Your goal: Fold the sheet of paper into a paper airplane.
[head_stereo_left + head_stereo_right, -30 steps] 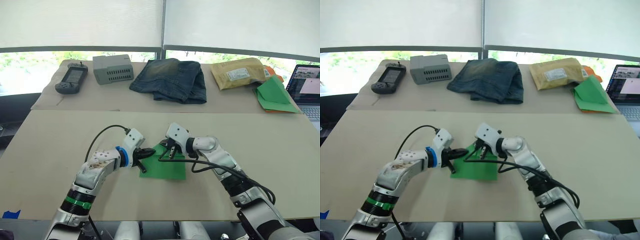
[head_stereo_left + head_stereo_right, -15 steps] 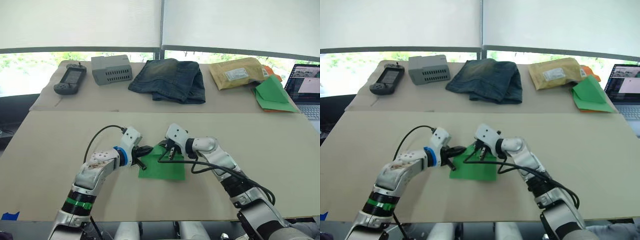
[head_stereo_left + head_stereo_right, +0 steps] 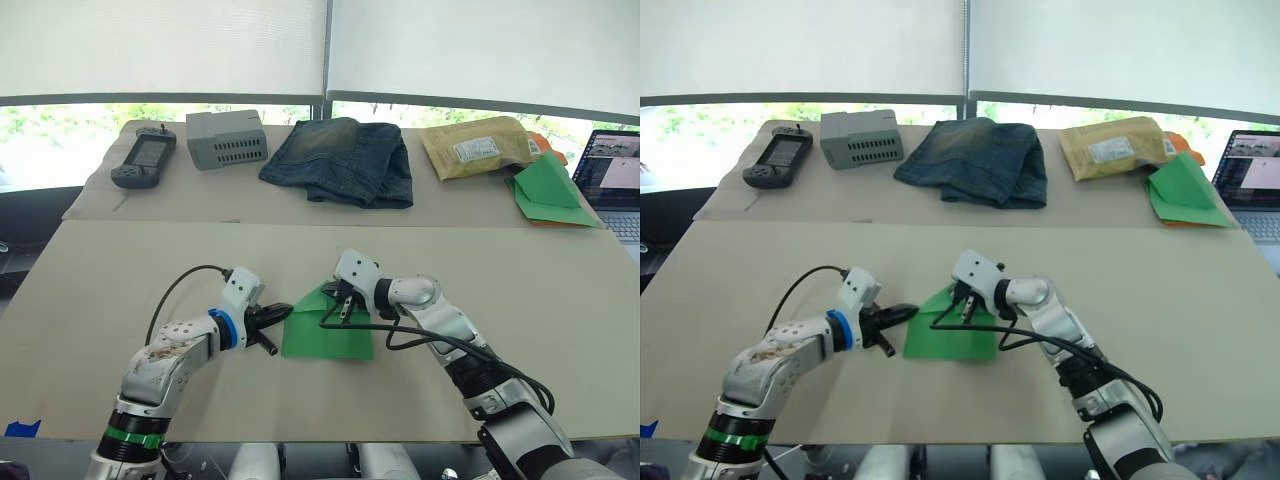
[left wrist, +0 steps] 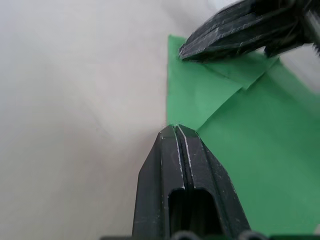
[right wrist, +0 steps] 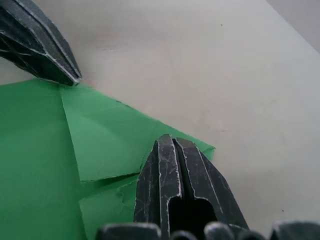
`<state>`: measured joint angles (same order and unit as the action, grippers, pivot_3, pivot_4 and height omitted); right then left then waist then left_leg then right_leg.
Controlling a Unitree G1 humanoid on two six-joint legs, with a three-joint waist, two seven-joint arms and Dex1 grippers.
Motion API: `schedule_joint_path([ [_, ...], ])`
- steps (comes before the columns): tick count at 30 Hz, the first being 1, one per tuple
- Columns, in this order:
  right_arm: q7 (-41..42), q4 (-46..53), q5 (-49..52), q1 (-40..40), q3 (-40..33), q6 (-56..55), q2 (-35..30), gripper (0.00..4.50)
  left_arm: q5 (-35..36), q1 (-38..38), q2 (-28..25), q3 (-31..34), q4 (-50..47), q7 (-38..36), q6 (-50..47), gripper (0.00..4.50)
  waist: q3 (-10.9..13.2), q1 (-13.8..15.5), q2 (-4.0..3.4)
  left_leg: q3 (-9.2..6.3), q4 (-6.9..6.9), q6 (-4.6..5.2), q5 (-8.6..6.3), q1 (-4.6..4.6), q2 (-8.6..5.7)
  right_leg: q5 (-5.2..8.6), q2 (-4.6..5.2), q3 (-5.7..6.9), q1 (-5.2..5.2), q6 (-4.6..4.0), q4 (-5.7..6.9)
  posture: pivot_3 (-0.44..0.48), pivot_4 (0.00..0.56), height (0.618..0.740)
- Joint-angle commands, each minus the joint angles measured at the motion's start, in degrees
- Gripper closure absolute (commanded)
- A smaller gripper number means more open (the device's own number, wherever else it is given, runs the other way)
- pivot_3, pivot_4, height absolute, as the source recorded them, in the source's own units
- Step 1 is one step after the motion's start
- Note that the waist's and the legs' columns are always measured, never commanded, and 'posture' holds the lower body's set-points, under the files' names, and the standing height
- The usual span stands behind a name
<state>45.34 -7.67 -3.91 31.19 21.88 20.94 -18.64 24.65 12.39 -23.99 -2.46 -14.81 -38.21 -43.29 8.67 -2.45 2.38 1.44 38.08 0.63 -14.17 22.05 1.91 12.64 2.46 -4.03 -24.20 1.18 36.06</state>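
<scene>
The sheet of paper (image 3: pixel 332 338) lies flat on the tan table (image 3: pixel 150 265), bright green, with its two far corners folded in to a point. My left gripper (image 3: pixel 286 310) is shut, its tip touching the paper's left edge (image 4: pixel 175 128). Above the folded flaps, my right gripper (image 3: pixel 330 309) is also shut, and its tip presses down on the flaps near the point (image 5: pixel 170 138). Neither gripper grasps the paper. The flap creases (image 5: pixel 100 145) show in the right wrist view.
Along the far side of the table lie a handheld console (image 3: pixel 143 158), a grey box (image 3: pixel 227 138), folded jeans (image 3: pixel 340 158), a padded envelope (image 3: pixel 478 145), a bigger green triangular paper with orange edge (image 3: pixel 548 190) and a laptop (image 3: pixel 615 180).
My left gripper has drawn back to the left, from over the paper's far-left corner to its left edge. That corner now lies folded flat. The right gripper has stayed in place.
</scene>
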Motion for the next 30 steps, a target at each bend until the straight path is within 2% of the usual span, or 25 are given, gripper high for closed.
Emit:
schedule_joint_path([
  [1, 0.7, -0.2, -0.6, -1.7, 1.0, 2.0, -0.8, 4.50, 0.4, 2.2, 0.5, -0.1, -0.5, -0.3, 1.9, 4.49, 0.0, -0.1, 0.00, 0.00, 0.00, 0.00, 0.00, 0.01, -0.01, 0.01, 0.00, 0.00, -0.01, 0.00, 0.00, 0.000, 0.150, 0.740],
  [13, -1.0, 5.6, 0.1, -3.4, -1.2, 6.2, -2.4, 4.50, -7.4, 5.0, 0.4, -10.0, 10.8, -2.4, 6.9, 4.49, 0.0, 0.4, 0.00, -0.02, 0.00, 0.00, 0.00, 0.06, -0.07, 0.02, 0.04, 0.03, 0.01, 0.03, -0.03, 0.000, 0.150, 0.740],
  [18, -1.5, 13.9, 3.3, -4.7, -5.2, 11.6, -3.1, 4.50, -7.6, 5.4, 1.5, -9.9, 12.7, -2.7, 7.8, 4.49, 0.0, 1.0, -0.01, -0.02, 0.00, 0.00, 0.00, 0.07, -0.07, 0.02, 0.05, 0.03, 0.01, 0.03, -0.04, 0.000, 0.150, 0.740],
  [23, -2.7, 24.5, 9.1, -7.0, -13.2, 20.3, -4.2, 4.50, -8.2, 5.7, 2.0, -11.3, 13.6, -3.8, 8.4, 4.49, 0.0, 1.6, -0.01, -0.03, 0.00, 0.00, 0.00, 0.14, -0.07, 0.02, 0.03, 0.04, -0.06, 0.04, -0.04, 0.000, 0.150, 0.740],
  [24, -2.3, 27.3, 11.9, -8.0, -15.8, 24.0, -4.5, 3.89, -8.7, 5.8, 1.9, -11.8, 14.0, -4.1, 8.7, 4.50, 0.0, 1.7, -0.01, -0.03, 0.00, 0.00, 0.00, 0.13, -0.06, 0.03, 0.03, 0.04, -0.05, 0.04, -0.04, 0.000, 0.150, 0.740],
  [25, -2.2, 29.2, 13.9, -8.6, -17.5, 26.7, -4.7, 3.69, -9.0, 6.0, 1.8, -12.1, 14.2, -4.3, 9.0, 4.50, 0.0, 1.8, -0.01, -0.03, 0.00, 0.00, 0.00, 0.16, -0.07, 0.03, 0.03, 0.04, -0.06, 0.05, -0.06, 0.000, 0.150, 0.740],
  [28, -3.2, 33.3, 18.2, -10.6, -21.8, 33.1, -5.1, 2.60, -9.0, 6.2, 2.1, -12.3, 14.7, -4.7, 9.4, 4.50, 0.0, 1.8, -0.01, -0.04, 0.00, 0.00, 0.00, 0.17, -0.08, 0.03, 0.04, 0.06, -0.03, 0.06, -0.12, 0.000, 0.150, 0.740],
  [30, -3.9, 35.0, 24.8, -12.1, -28.1, 42.9, -2.4, 1.93, -9.2, 6.6, 2.4, -12.6, 15.1, -4.9, 9.8, 4.50, 0.0, 1.8, 0.00, -0.03, 0.00, 0.00, 0.00, 0.18, -0.08, 0.03, 0.05, 0.04, -0.03, 0.07, -0.13, 0.000, 0.150, 0.740],
])
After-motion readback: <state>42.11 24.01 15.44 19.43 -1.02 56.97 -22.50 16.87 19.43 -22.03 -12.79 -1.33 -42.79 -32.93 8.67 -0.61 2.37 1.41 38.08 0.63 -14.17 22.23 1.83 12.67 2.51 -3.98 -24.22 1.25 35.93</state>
